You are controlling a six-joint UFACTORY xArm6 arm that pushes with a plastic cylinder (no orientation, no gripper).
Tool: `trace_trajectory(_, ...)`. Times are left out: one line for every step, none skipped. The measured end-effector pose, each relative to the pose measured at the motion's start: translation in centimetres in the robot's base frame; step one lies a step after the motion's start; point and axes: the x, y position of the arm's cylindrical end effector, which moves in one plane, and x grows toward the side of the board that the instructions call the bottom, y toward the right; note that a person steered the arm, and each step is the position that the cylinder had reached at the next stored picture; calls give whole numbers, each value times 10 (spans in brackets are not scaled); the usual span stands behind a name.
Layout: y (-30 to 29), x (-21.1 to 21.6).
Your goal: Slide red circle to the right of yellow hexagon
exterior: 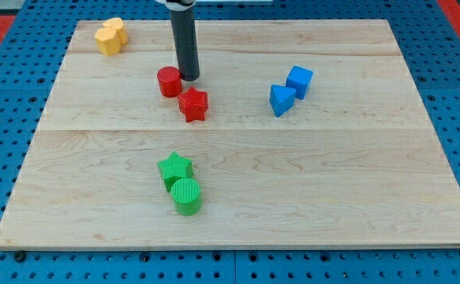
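My tip (188,77), a bare rod with no claw, touches the red circle (169,82) on its right, poorly placed for pushing toward the yellow hexagon (108,40)

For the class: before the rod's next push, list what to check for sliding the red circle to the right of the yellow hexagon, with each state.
1. My tip at the red circle: ok, on its right edge.
2. Push side: not ok, circle must go up-left.
3. Red star clear of path: ok, it lies below.
4. Spot right of yellow hexagon: ok, bare board.
5. Actual tip contact: cannot tell.
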Motion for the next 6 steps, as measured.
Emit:
trace_trajectory(-1,34)
trace_trajectory(-58,12)
trace_trajectory(-64,-44)
trace_trajectory(-40,-42)
trace_trajectory(-28,-68)
trace_trajectory(-72,-80)
